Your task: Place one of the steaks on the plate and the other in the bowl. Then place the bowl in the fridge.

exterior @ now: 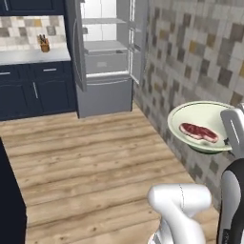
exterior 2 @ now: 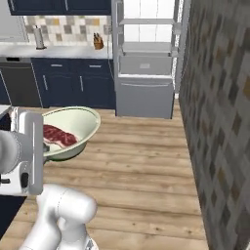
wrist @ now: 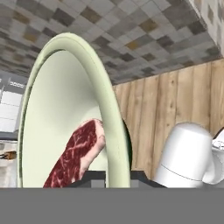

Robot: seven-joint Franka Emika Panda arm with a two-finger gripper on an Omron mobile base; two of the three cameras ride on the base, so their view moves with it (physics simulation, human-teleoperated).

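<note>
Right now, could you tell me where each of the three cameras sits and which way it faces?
Left base view: behind the arm on its left, facing the open fridge across the wood floor; the arm rises at lower right, carrying the bowl with a steak.
Right base view: behind the arm on its right, facing the same fridge; the arm rises at lower left.
Hand view: on the hand, looking along the gripper pinching the bowl's rim.
Both base views share fridge, counter, bowl and steak.

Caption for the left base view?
Gripper carries the bowl with a steak toward the open fridge.
</note>
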